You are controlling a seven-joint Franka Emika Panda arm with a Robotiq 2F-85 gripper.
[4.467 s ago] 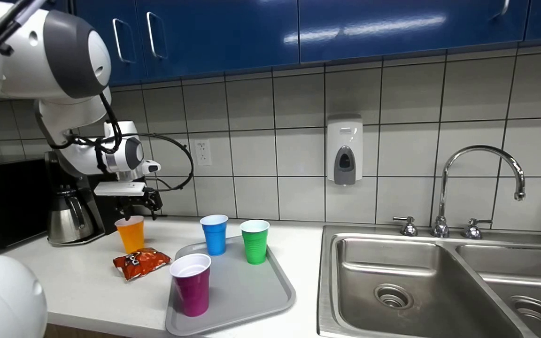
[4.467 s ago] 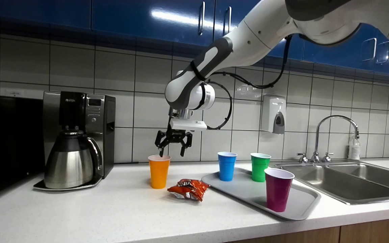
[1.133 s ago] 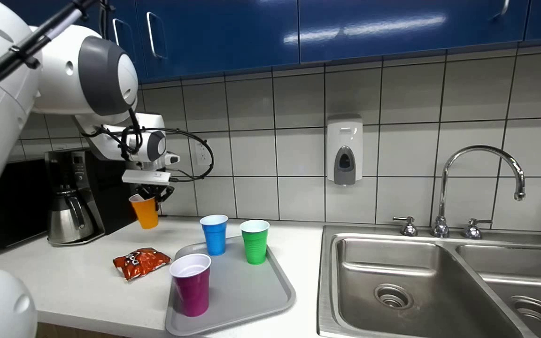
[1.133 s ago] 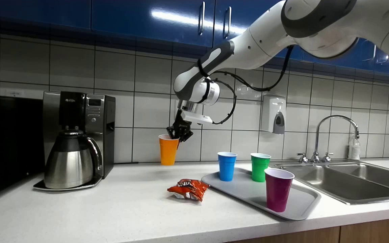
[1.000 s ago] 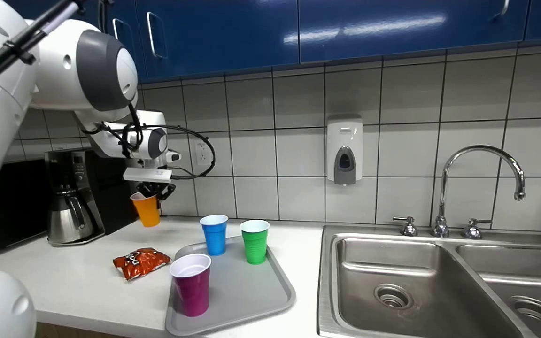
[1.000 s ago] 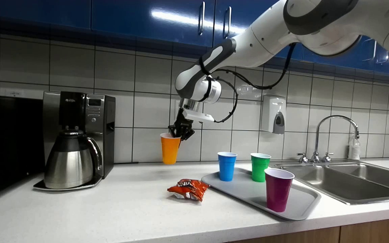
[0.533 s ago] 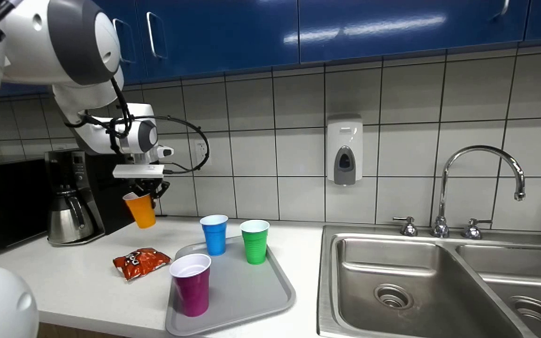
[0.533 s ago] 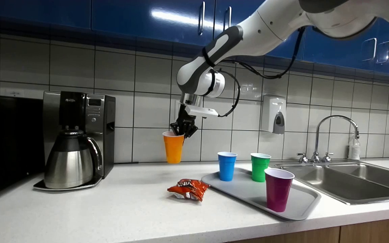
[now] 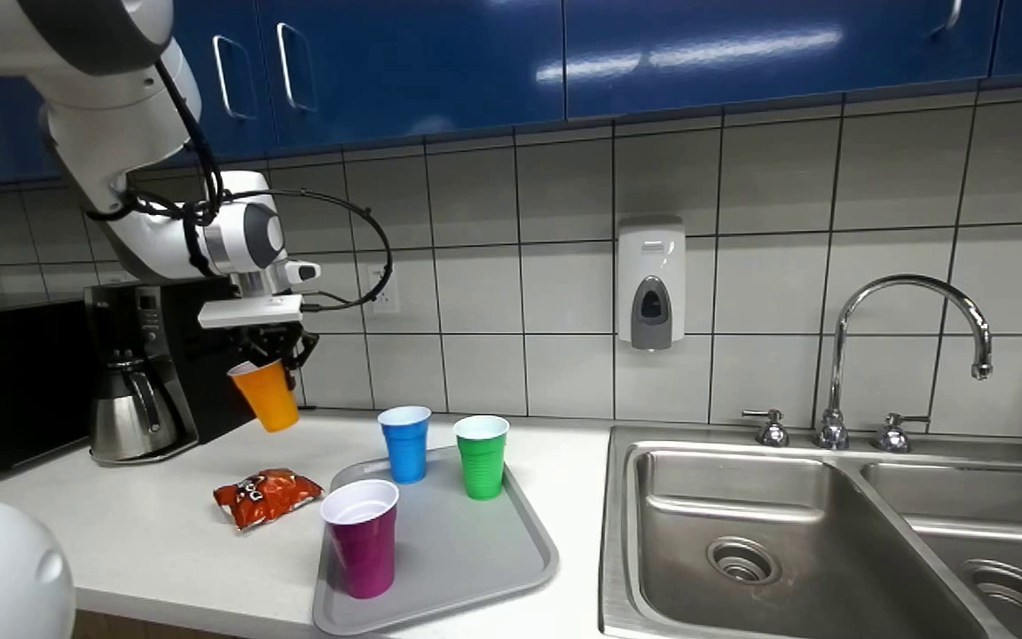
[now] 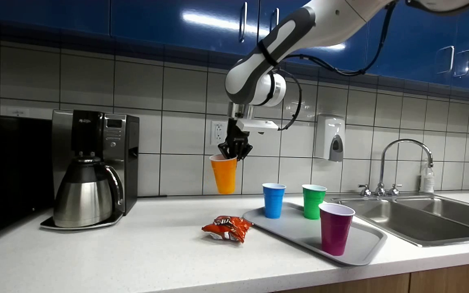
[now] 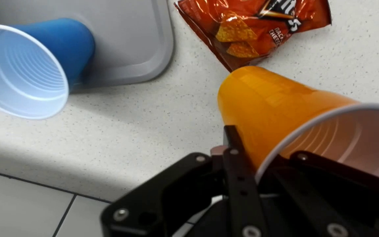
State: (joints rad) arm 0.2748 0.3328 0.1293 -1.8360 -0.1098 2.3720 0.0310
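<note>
The claw [image 10: 234, 155] I steer remotely grips the orange cup [image 10: 224, 177] by its wall; earlier upright on the counter [image 10: 136, 254], the cup now hangs tilted above it, near the chip bag [image 10: 228, 228].

Both exterior views face the tiled wall [image 9: 564, 284] and share the tray [image 9: 462, 555]: in an exterior view, set higher, the sink [image 9: 795, 581] is near at four o'clock; in an exterior view, lower, the coffee maker [image 10: 114, 156] at nine. The wrist view looks down, the orange cup [image 11: 271, 110] close at three.
</note>
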